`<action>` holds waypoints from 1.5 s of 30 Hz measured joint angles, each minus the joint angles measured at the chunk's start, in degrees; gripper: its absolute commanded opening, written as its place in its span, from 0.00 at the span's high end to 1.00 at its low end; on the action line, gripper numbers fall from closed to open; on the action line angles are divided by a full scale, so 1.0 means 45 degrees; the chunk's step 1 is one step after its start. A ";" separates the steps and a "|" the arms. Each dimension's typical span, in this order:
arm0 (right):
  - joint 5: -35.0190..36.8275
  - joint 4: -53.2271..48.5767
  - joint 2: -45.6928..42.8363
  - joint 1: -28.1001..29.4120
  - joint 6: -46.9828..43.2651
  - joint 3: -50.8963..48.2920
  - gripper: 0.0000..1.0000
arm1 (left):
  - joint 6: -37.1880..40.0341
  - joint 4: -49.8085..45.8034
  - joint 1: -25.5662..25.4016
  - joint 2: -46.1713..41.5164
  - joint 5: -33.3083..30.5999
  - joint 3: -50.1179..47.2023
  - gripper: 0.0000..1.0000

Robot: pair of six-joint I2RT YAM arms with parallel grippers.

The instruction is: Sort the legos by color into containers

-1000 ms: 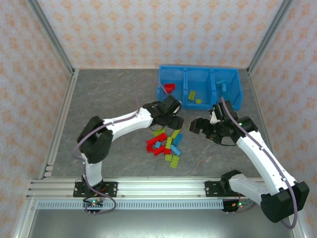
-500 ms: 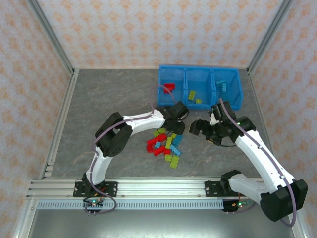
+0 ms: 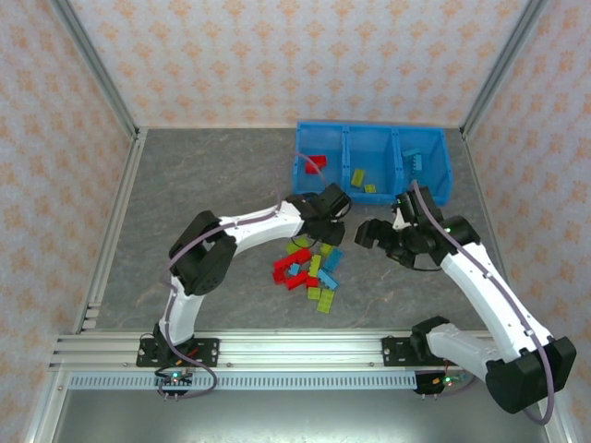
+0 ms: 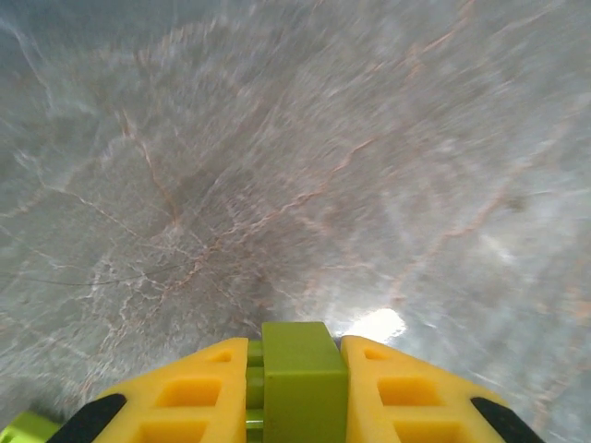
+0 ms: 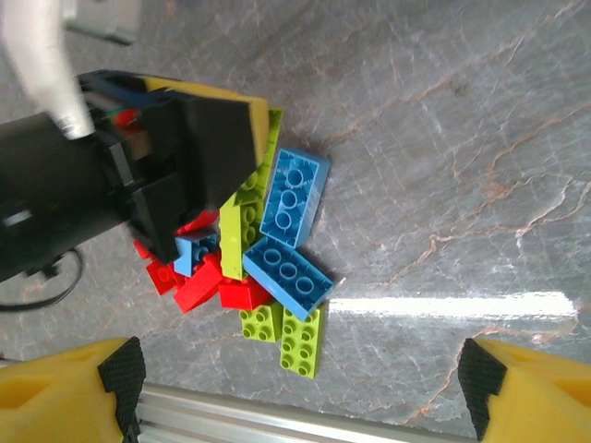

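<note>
One yellow-green brick (image 4: 303, 378) is now clamped in the left gripper (image 3: 321, 226), whose jaws have just closed on it at the far side of the brick pile (image 3: 309, 268) mid-tabletop. Treat the pick as made. Your next move is probably a lift to the bin (image 3: 300, 157) near the far edge, middle compartment. The right gripper (image 3: 374, 235) waits beside the pile, jaws wide and empty

The tabletop (image 4: 277, 138) looks like veined grey stone, smooth and glossy; the legos (image 5: 294, 201) are shiny moulded plastic, and my left gripper (image 4: 294, 369) has matt yellow plastic fingers (image 4: 199, 401)
</note>
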 measured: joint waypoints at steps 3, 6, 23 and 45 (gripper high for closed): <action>0.0622 -0.0005 -0.0457 0.0000 0.0117 0.0151 0.10 | 0.0345 -0.0248 -0.0146 -0.0607 -0.0087 0.1156 0.86; 0.1190 -0.0005 -0.0894 0.0000 0.0296 0.0194 0.10 | 0.0928 -0.0136 -0.0243 -0.0607 -0.0593 0.2948 0.86; 0.2667 -0.0709 -0.2123 0.0000 0.0534 0.0617 0.09 | 0.4381 0.0641 0.0549 0.7645 -0.3395 1.3420 0.69; 0.2215 0.0398 0.0029 0.1316 0.1481 -0.0165 0.14 | 0.5586 0.4235 -0.0413 -0.6562 -0.1817 -0.0311 0.63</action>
